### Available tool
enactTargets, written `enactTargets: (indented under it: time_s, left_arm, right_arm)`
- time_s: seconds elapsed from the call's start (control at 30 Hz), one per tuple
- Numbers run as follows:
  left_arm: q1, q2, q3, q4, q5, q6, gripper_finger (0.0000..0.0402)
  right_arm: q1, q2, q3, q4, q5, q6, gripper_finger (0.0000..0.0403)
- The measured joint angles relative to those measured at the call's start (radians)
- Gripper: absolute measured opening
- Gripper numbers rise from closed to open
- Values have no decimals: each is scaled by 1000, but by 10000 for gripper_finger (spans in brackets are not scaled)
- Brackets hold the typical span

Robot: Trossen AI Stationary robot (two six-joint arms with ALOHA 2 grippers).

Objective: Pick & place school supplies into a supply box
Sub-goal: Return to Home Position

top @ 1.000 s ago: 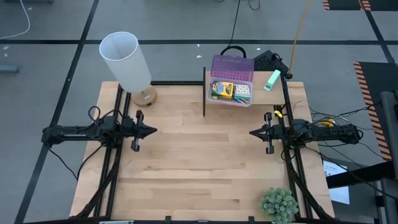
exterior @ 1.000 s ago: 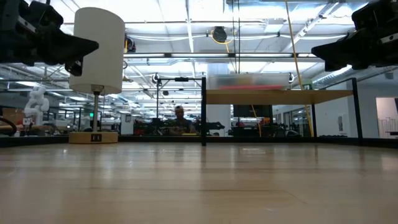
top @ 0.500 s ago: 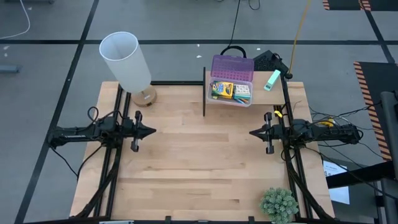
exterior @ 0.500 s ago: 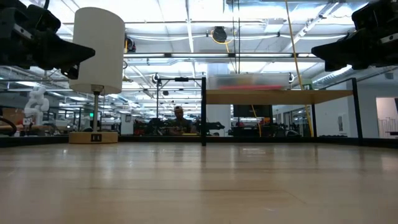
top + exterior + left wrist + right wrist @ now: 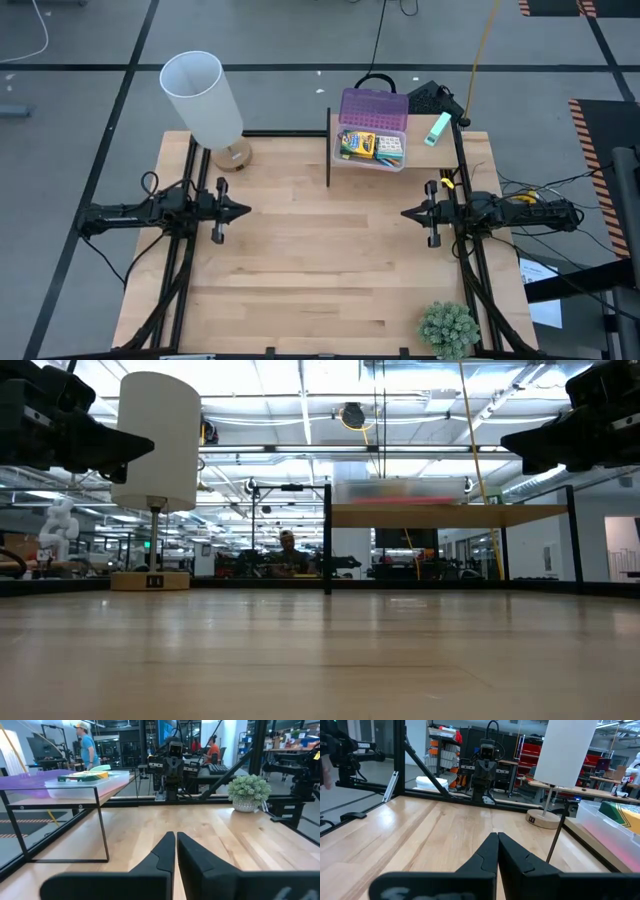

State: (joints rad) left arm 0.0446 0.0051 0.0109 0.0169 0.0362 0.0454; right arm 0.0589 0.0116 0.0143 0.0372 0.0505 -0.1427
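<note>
- Near edge of the desk (image 5: 320, 270): only the potted plant (image 5: 447, 328).
- Mid-desk: left pincer (image 5: 243, 211) has drawn back slightly over the last second; right pincer (image 5: 408, 214) unmoved. Both closed, empty.
- Far edge: supply box (image 5: 371, 144) on a raised shelf, lid open, crayon box (image 5: 357, 145) inside. Task looks finished.

Left claw (image 5: 244, 211), right claw (image 5: 406, 214) closed, facing inward

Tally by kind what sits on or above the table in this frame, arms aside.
Supply box, with a crayon box visible inside: 1
Lamp with white shade: 1
Potted plant: 1
Raised shelf holding the box: 1
Teal item on the shelf: 1
Total: 5
</note>
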Motion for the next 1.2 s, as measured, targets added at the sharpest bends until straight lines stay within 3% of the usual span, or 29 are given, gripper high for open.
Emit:
enactTargets:
  time_s: [0.63,0.93,1.2]
  left_arm:
    - [0,0,0,1,-2,-4,3]
    - [0,0,0,1,-2,-4,30]
    - [0,0,0,2,-2,-5,31]
  right_arm:
    - [0,0,0,0,0,0,0]
    - [0,0,0,0,0,0,0]
    - [0,0,0,0,0,0,0]
